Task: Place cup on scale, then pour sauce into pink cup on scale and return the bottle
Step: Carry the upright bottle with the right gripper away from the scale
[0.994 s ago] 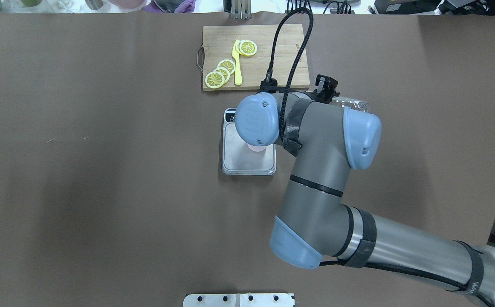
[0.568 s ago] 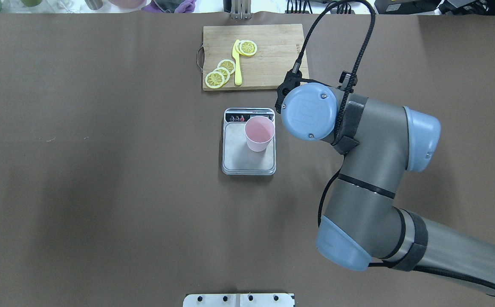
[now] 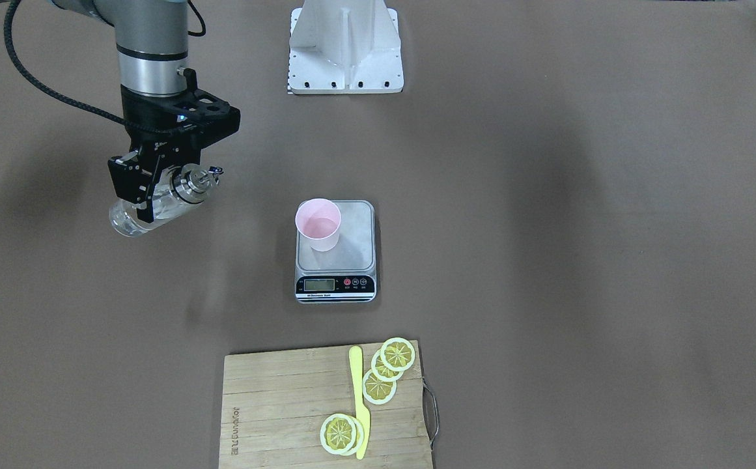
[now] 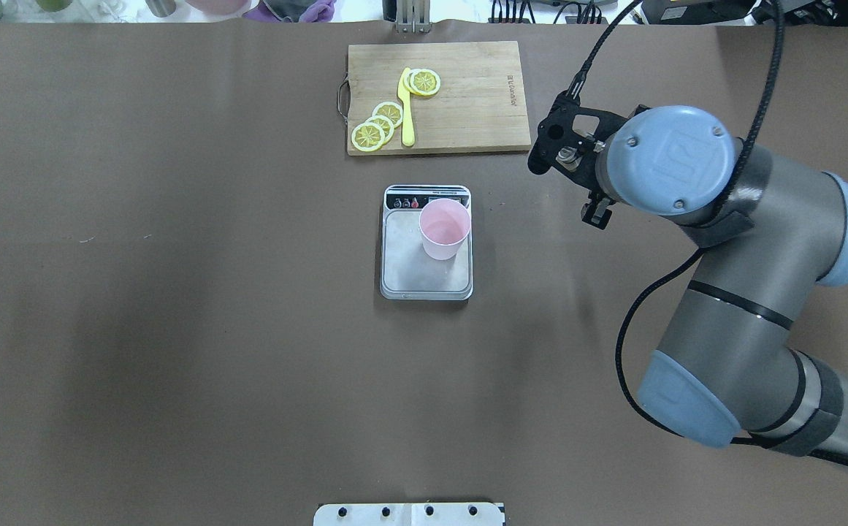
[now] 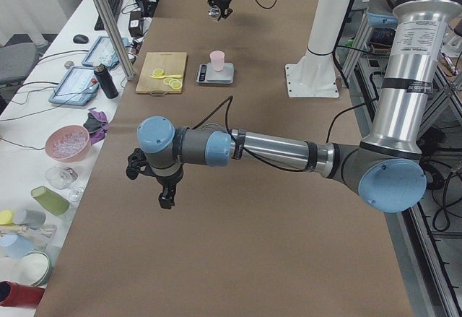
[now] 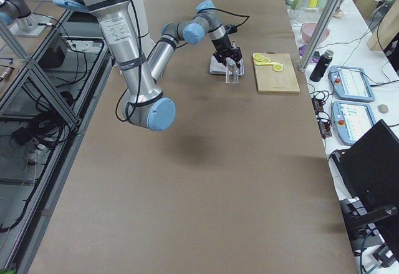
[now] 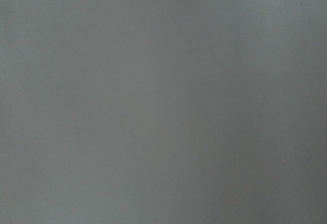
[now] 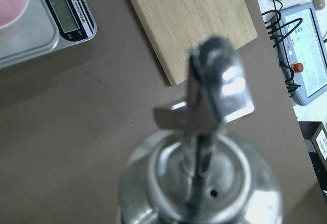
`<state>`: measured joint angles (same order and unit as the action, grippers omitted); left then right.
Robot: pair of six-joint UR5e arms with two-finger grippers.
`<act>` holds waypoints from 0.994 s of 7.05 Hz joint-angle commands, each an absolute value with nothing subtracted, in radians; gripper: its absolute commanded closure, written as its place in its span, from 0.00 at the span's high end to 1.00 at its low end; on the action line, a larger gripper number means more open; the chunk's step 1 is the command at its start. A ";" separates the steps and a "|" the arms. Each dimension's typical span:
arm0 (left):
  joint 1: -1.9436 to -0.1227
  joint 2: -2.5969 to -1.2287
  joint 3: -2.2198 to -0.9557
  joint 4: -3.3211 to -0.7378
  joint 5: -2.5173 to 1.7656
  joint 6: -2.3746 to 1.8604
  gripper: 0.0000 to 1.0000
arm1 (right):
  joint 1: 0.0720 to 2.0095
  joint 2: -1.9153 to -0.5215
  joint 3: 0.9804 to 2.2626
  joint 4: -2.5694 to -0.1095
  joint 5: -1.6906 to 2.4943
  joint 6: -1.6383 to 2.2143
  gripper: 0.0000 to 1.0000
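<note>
The pale pink cup [image 4: 444,228] [image 3: 318,223] stands upright on the scale [image 4: 413,270] [image 3: 351,241], toward the display end of the platform. My right gripper [image 3: 150,195] is shut on the clear glass bottle [image 3: 131,220], well off to the scale's side and apart from the cup. Seen from the exterior right camera, the bottle [image 6: 232,74] hangs roughly upright. The metal spout cap [image 8: 214,91] fills the right wrist view, with the scale [image 8: 61,15] at the top left. From overhead my wrist [image 4: 668,157] hides the bottle. My left gripper [image 5: 164,190] shows only in the exterior left view; it is empty, but I cannot tell whether it is open or closed.
A wooden cutting board [image 4: 475,109] [image 3: 273,404] with lemon slices [image 4: 378,124] and a yellow knife [image 4: 407,109] lies beyond the scale. The robot's white base [image 3: 345,45] stands at the near edge. A pink bowl [image 5: 67,142] and other items sit on the side bench.
My right arm has swung away from above the scale to the robot's right, carrying the bottle. The cup, hidden under the wrist a second ago, now shows fully.
</note>
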<state>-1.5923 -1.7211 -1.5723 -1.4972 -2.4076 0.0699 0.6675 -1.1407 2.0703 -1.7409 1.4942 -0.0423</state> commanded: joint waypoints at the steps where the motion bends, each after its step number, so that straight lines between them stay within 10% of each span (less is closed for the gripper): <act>1: -1.591 -1.721 -1.571 -1.497 -2.404 0.071 0.97 | 0.712 -1.273 2.095 -1.529 1.604 -0.106 0.26; 7: -1.591 -1.721 -1.566 -1.497 -2.402 0.074 0.97 | 0.778 -1.549 2.047 -0.941 1.898 0.067 0.26</act>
<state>-1.5907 -1.7211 -1.5690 -1.4972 -2.4034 0.0712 0.7713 -1.5132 2.0760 -1.0549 1.8268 -0.0253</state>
